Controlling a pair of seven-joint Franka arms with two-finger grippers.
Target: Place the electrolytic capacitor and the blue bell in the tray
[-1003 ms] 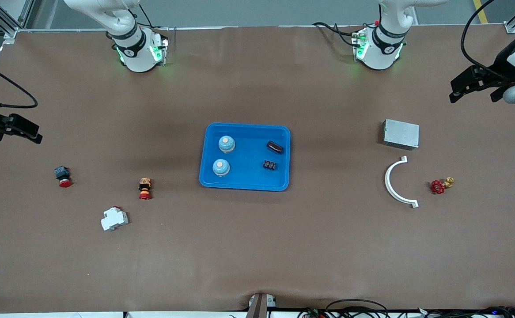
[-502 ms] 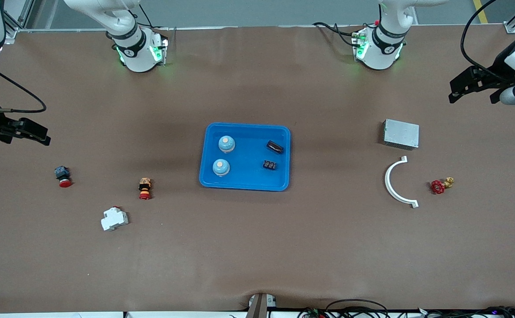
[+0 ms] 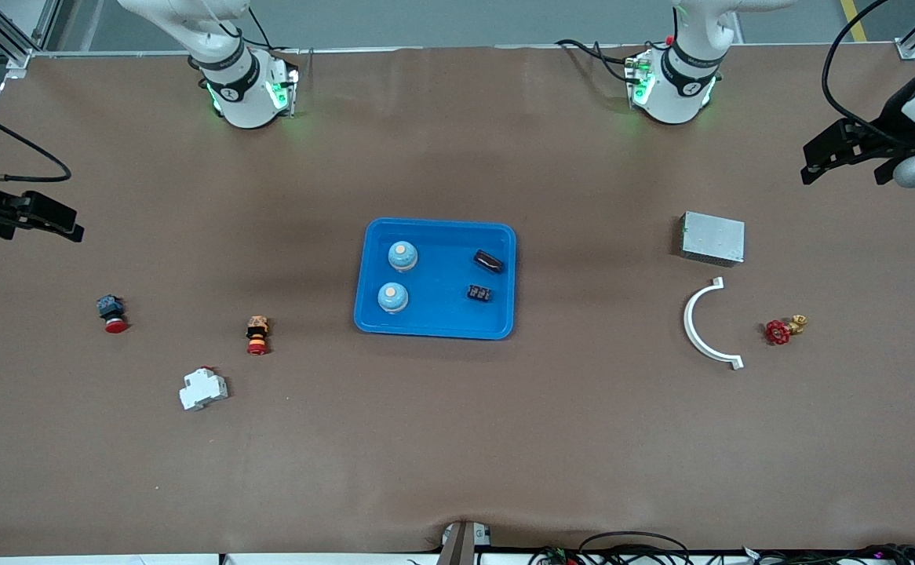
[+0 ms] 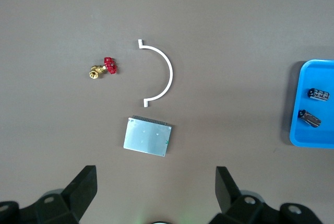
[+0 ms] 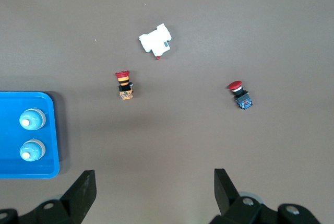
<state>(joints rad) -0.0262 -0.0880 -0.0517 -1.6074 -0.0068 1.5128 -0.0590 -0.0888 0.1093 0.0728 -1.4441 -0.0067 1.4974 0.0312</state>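
Observation:
The blue tray (image 3: 442, 276) lies mid-table. In it stand two blue bells (image 3: 402, 255) (image 3: 392, 297), and beside them lie two dark electrolytic capacitors (image 3: 488, 261) (image 3: 479, 293). The left wrist view shows the tray's edge (image 4: 313, 136) with both capacitors (image 4: 319, 93) (image 4: 310, 118). The right wrist view shows the tray (image 5: 10, 135) with both bells (image 5: 32, 119) (image 5: 32, 151). My left gripper (image 3: 843, 165) (image 4: 156, 174) hangs open and empty over the left arm's end of the table. At the other end my right gripper (image 3: 65, 224) (image 5: 154, 174) hangs open and empty too.
Toward the left arm's end lie a grey metal box (image 3: 712, 238), a white curved strip (image 3: 697, 322) and a red-handled brass valve (image 3: 779, 329). Toward the right arm's end sit a red push button (image 3: 112, 312), an orange-bodied button (image 3: 257, 335) and a white breaker (image 3: 203, 388).
The right gripper has shifted a little over its end of the table. The left gripper has hardly moved. Everything in the tray and on the table stays in place.

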